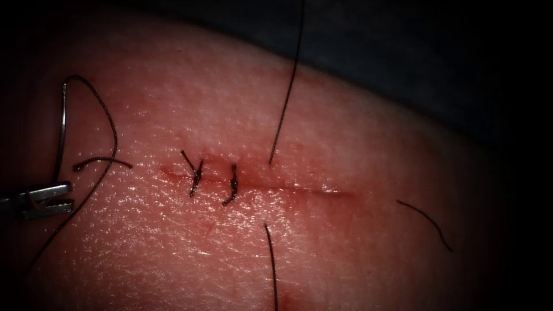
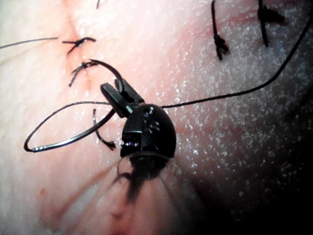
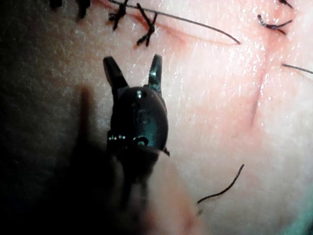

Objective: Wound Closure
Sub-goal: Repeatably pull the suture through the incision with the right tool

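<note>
While I look down through the endoscope view, I log the tissue (image 1: 322, 253) with its cut (image 1: 271, 185) running across, two tied stitches (image 1: 196, 175) over its left part. My left tool (image 1: 49, 198) sits far left of the cut, jaws pinched on the needle (image 1: 61, 132) near its middle; the curve rises free above the surface, not in the tissue. Thread (image 1: 286, 86) enters just above the cut and leaves below it. One cut end of thread (image 1: 426, 222) lies at the right, well apart.

Left wrist view: left tool (image 2: 115, 93), jaws pressed on the needle (image 2: 68, 139), which arcs clear of the tissue (image 2: 234, 147). Thread (image 2: 244, 90) trails away beside it. Stitches (image 2: 78, 44) lie near.

Right wrist view: right tool (image 3: 133, 73), jaws spread, holding nothing, just short of the stitches (image 3: 146, 27). Loose thread piece (image 3: 222, 188) lies on the tissue (image 3: 220, 122).
</note>
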You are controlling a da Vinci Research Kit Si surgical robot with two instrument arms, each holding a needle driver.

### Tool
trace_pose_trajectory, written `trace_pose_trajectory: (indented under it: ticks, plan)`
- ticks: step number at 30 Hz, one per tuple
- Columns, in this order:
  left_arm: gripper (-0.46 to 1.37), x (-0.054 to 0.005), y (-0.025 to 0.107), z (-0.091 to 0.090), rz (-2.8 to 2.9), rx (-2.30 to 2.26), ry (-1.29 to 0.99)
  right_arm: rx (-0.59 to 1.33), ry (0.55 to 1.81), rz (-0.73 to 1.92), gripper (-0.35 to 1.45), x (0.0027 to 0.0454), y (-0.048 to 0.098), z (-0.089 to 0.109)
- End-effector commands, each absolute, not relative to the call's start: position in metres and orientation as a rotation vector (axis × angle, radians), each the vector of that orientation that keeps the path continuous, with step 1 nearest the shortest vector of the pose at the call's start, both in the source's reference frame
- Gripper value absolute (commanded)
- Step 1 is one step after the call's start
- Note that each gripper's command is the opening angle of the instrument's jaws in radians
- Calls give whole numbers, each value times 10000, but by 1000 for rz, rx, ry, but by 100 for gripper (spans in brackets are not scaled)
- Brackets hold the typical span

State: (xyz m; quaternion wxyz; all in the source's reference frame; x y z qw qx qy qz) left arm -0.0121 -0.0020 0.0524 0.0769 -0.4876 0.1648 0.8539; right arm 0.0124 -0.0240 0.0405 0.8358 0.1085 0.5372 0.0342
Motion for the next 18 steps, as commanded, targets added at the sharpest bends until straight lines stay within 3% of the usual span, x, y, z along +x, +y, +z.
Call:
trace_pose_trajectory:
  ticks: [1,18]
  plan:
    - [-35,-121,-20,524,2564,-1463,484,212,1150,89,106,119,-234,404]
    - [-35,-128,-23,524,2560,-1474,486,24,1072,170,98,124,-154,473]
